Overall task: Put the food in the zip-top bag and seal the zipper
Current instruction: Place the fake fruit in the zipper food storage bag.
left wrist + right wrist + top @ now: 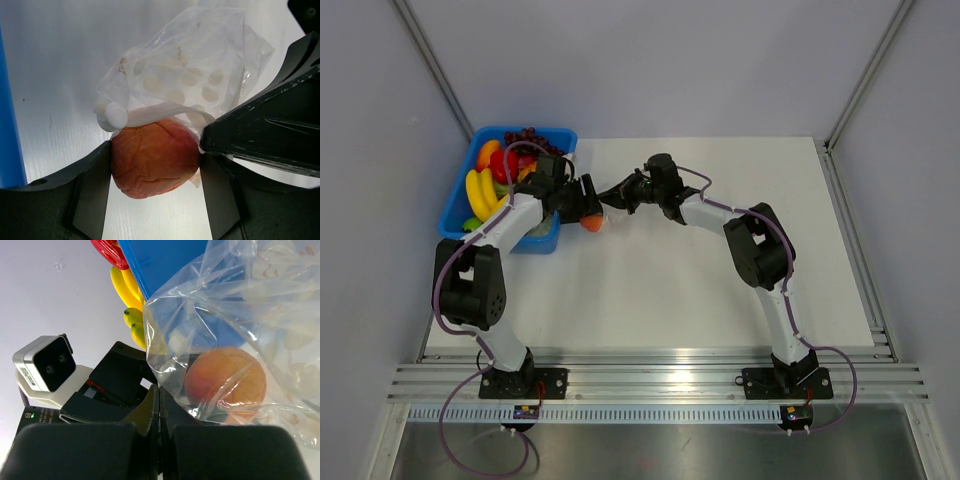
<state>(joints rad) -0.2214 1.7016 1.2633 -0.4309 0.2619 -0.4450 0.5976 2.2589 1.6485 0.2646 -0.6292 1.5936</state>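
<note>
The food, an orange-red peach (152, 157), sits squeezed between the two black fingers of my left gripper (155, 170), well above the white table. The peach's top pokes into the mouth of the zip-top bag (190, 75), and the whitish zipper strip (165, 112) lies across it. My right gripper (161, 410) is shut, pinching the bag's edge (165, 365) and holding it up. Through the plastic the peach (225, 382) shows in the right wrist view. From above, the peach (591, 222) hangs between both grippers beside the bin.
A blue bin (460, 185) stands at the left, holding yellow bananas (480, 192), dark grapes (525, 135) and red and orange fruit. Its corner (170, 260) is close behind the bag. The left wrist camera (45, 365) is near my right fingers.
</note>
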